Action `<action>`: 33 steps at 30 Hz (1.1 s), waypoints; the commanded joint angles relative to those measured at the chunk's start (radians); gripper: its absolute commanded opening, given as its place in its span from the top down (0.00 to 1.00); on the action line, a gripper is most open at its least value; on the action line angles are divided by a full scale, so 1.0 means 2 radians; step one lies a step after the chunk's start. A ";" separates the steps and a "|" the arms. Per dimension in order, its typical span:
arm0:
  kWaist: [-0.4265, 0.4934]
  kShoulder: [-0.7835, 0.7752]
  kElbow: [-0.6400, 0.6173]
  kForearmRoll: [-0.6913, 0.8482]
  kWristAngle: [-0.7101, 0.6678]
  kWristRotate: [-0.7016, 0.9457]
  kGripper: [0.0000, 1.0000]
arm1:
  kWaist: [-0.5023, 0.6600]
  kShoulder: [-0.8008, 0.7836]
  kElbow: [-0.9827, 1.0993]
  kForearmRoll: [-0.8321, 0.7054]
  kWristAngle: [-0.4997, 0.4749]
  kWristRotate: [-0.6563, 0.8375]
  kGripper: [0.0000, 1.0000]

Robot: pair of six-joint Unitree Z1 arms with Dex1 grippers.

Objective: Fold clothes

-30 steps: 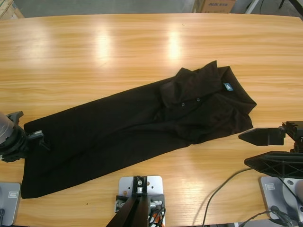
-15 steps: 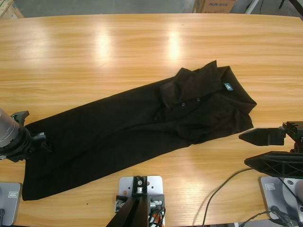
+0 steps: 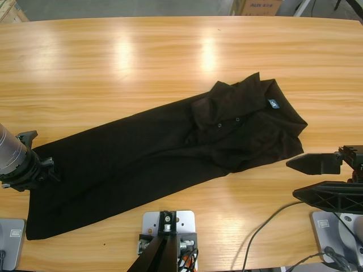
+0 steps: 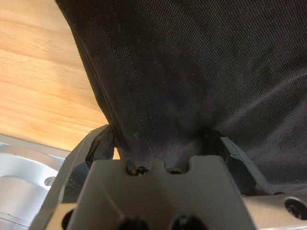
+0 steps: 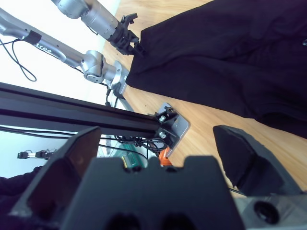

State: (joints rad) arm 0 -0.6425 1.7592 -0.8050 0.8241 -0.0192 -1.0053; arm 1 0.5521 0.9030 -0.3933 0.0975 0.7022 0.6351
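Hem of the polo shirt is clamped in the left gripper, which has crept inward – fold's starting – while the right gripper sits open.

Bright, even light falls from overhead. Two pale glare patches shine on the wooden table near its far edge. The black shirt swallows detail and casts hardly any shadow. In the right wrist view, the background beyond the table blows out white.
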 commanded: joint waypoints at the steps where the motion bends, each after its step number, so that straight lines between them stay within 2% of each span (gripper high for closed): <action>1: -0.002 0.031 0.004 0.000 0.010 -0.002 0.34 | -0.008 -0.001 0.013 0.000 -0.005 -0.009 0.05; 9: -0.002 0.030 0.002 0.003 0.010 -0.001 0.35 | -0.008 0.020 0.007 0.001 -0.016 -0.009 0.05; 11: -0.002 0.029 0.000 0.004 0.010 -0.001 0.34 | 0.002 0.073 -0.012 0.013 -0.063 -0.016 0.03; 12: -0.002 0.029 0.000 0.004 0.010 -0.001 0.32 | 0.019 0.094 -0.026 0.020 -0.103 -0.036 0.02; 15: -0.002 0.021 -0.003 0.011 0.014 0.000 0.19 | 0.090 0.174 -0.084 0.038 -0.200 -0.114 0.03; 17: -0.002 0.005 -0.007 0.011 0.024 0.001 0.11 | 0.122 0.212 -0.114 0.039 -0.239 -0.159 0.05; 20: -0.002 -0.025 -0.015 0.011 0.026 0.012 0.11 | 0.128 0.231 -0.150 0.058 -0.269 -0.295 0.20; 21: -0.002 -0.034 -0.016 0.011 0.026 0.015 0.12 | 0.128 0.240 -0.161 0.074 -0.271 -0.363 0.30; 24: -0.002 -0.050 -0.016 0.011 0.026 0.021 0.12 | 0.129 0.294 -0.225 0.144 -0.275 -0.511 0.44; 26: -0.002 -0.057 -0.014 0.011 0.026 0.023 0.12 | 0.129 0.337 -0.256 0.169 -0.286 -0.592 0.57; 27: -0.002 -0.058 -0.014 0.012 0.026 0.024 0.12 | 0.129 0.356 -0.267 0.177 -0.292 -0.632 0.66; 30: -0.002 -0.059 -0.014 0.015 0.027 0.026 0.12 | 0.129 0.413 -0.293 0.186 -0.300 -0.693 0.69; 33: -0.002 -0.064 -0.018 0.022 0.027 0.025 0.12 | 0.129 0.464 -0.313 0.201 -0.280 -0.728 0.69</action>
State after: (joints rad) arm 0 -0.6433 1.6559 -0.8334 0.8421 0.0192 -0.9657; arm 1 0.8011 1.5794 -0.9380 0.4404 0.1259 -0.6550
